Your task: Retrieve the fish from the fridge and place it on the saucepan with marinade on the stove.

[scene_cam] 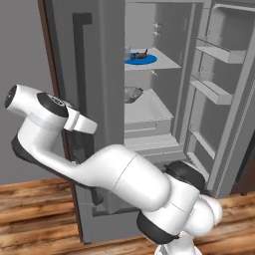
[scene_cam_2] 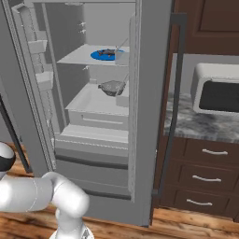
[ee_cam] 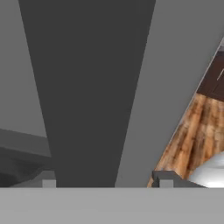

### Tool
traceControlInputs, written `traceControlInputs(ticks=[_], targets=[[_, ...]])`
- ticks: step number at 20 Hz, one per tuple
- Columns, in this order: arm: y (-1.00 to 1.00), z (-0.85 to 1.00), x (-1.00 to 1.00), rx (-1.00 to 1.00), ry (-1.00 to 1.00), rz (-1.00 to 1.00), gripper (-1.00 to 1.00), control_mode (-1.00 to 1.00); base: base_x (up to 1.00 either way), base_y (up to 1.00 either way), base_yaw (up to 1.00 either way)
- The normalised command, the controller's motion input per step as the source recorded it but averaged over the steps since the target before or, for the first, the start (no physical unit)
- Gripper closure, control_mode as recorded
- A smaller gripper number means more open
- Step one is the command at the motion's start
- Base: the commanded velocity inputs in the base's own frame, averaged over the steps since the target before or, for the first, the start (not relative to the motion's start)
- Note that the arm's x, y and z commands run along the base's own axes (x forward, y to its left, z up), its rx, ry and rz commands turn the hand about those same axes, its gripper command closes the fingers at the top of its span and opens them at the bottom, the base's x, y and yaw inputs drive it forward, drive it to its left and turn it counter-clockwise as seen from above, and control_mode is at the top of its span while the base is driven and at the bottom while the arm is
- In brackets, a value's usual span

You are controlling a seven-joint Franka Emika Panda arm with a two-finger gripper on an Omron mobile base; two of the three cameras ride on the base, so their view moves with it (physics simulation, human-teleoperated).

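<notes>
Now, what we see:
Fridge (scene_cam: 164,124): doors swung wide, so we judge the shelves reachable.
Fish (scene_cam: 139,55): on the blue plate (scene_cam: 147,61), upper centre.
Arm: folded low, hand at the left door.
Gripper (ee_cam: 105,178): fingertips apart in the hand view, astride the dark handle (ee_cam: 87,87), clasping nothing.

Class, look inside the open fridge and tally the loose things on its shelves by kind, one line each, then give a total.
Fish: 1, lying on the plate
Blue plate: 1, on the upper shelf
Grey bowl: 1, on the shelf below
Total: 3
</notes>
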Motion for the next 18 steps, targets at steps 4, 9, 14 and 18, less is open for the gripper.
traceControlInputs(ticks=[4, 9, 14, 18], targets=[[0.00, 0.00, -0.26, 0.00, 0.00, -0.09, -1.00, -1.00, 0.00, 0.00, 0.00], [0.34, -0.04, -0.05, 0.00, 0.00, -0.07, -1.00, -1.00, 0.00, 0.00, 0.00], [0.50, -0.12, -0.03, -0.01, 0.00, -0.08, -1.00, -1.00, 0.00, 0.00, 0.00], [-0.32, 0.00, -1.00, 0.00, 0.00, -0.10, -1.00, -1.00, 0.00, 0.00, 0.00]])
